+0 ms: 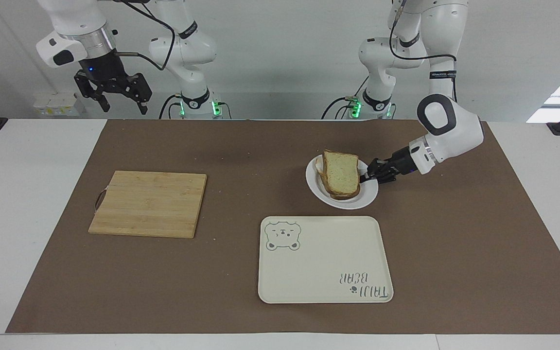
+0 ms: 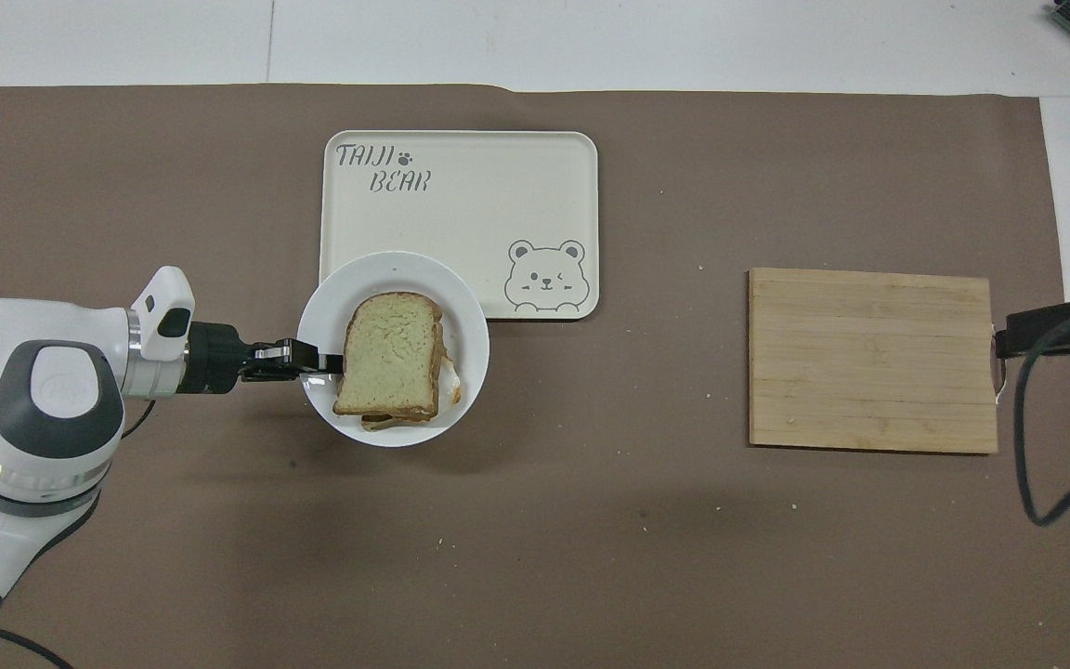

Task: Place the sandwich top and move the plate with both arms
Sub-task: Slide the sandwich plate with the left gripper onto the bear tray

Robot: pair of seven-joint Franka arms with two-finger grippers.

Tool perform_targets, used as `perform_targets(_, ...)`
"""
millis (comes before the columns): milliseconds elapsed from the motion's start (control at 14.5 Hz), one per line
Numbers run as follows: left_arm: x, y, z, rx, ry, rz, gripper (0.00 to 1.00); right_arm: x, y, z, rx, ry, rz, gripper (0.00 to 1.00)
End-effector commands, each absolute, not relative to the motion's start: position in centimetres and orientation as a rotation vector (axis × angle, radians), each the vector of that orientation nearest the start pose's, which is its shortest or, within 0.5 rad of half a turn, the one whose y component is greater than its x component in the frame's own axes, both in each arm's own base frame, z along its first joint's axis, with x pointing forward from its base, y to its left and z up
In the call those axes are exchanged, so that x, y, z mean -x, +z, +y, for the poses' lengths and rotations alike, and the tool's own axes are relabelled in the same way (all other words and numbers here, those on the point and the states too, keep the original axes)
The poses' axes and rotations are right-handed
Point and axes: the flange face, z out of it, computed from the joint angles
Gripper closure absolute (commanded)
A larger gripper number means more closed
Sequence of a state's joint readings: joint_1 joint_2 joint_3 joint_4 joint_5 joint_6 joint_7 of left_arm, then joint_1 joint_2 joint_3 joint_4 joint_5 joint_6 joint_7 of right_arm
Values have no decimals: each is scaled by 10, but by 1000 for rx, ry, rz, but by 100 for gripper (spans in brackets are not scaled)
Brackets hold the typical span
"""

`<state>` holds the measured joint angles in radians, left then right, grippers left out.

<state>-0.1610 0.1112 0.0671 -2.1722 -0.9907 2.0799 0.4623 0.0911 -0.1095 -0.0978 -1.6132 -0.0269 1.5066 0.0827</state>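
The white plate [image 1: 353, 203] carries the sandwich, with the plain bread sandwich top [image 1: 342, 174] lying on the stack. My left gripper [image 1: 365, 177] is shut on the plate's rim at the side toward the left arm's end and holds the plate slightly tilted well above the mat. In the overhead view the plate [image 2: 405, 269] overlaps the tray's near corner, with the sandwich top [image 2: 391, 353] and left gripper [image 2: 321, 360] in plain sight. My right gripper [image 1: 123, 107] hangs open and empty high over the table's edge by the right arm's end.
The cream bear tray [image 1: 326, 260] lies just farther from the robots than the plate. A wooden cutting board [image 1: 148, 203] lies toward the right arm's end. A brown mat [image 1: 455, 243] covers the table.
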Motion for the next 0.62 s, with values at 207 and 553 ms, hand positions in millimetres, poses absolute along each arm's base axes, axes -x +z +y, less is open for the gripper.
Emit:
perform_targets(207,-611,365,-98,-2383,-33,94,100,-506,655,-4,3142,15,84,0)
perform_targets(553,-655,334,-117,-2417,-29,54,100,-508,652,4,3162,7,50,0)
